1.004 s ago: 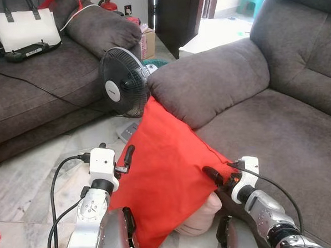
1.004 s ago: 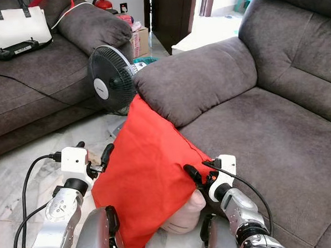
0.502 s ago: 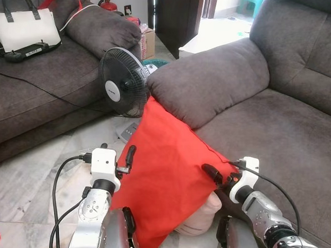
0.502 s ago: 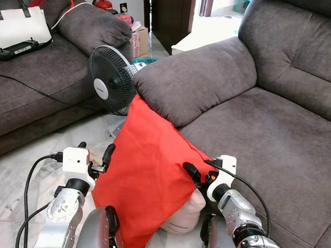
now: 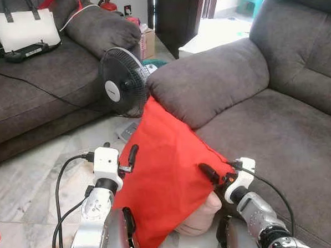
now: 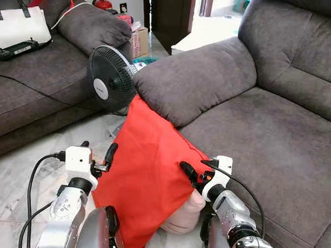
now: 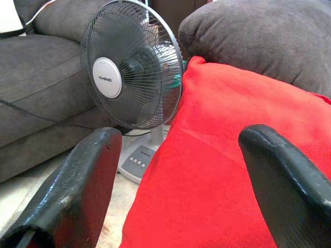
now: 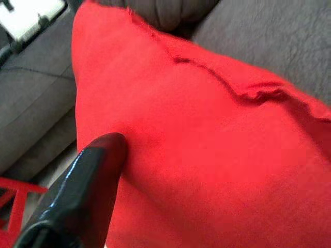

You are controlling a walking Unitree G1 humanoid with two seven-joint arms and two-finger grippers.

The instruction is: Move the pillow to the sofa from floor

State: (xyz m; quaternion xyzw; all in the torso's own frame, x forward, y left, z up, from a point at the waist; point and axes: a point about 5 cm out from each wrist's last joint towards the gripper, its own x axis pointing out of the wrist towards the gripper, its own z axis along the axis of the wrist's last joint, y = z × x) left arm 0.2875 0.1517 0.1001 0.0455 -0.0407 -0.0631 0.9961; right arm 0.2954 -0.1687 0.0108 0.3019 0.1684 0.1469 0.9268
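- Head cameras: one red pillow [image 5: 168, 168], square and of plain woven cloth, stands on a corner between the robot's two arms, its top corner tucked against the padded armrest [image 5: 210, 80] of a grey sofa [image 5: 276, 123] with a short suede-like nap. The pillow's lower part hangs over pale marble floor tiles [image 5: 29, 181], beside the sofa's seat edge.
- The left gripper [image 5: 132, 157] is open beside the pillow and the right gripper [image 5: 208, 173] is at the pillow's right corner; the pillow is not squeezed between the two arms.
- A round black fan [image 5: 124, 81] with a wire grille stands on the floor behind the pillow. A second grey sofa [image 5: 35, 81] across the room carries one white bag [image 5: 24, 28]. A red fire extinguisher [image 5: 108, 1] stands by the far wall, near a dark doorway.
- Left wrist camera: two glossy black fingers [image 7: 77, 191] are spread wide apart, nothing pinched between them; red cloth, the fan and the armrest lie ahead.
- Right wrist camera: one black finger [image 8: 85, 191] has its tip at the pillow's plain red face, below the wrinkled seam edge; whether this gripper is spread or closed cannot be told.
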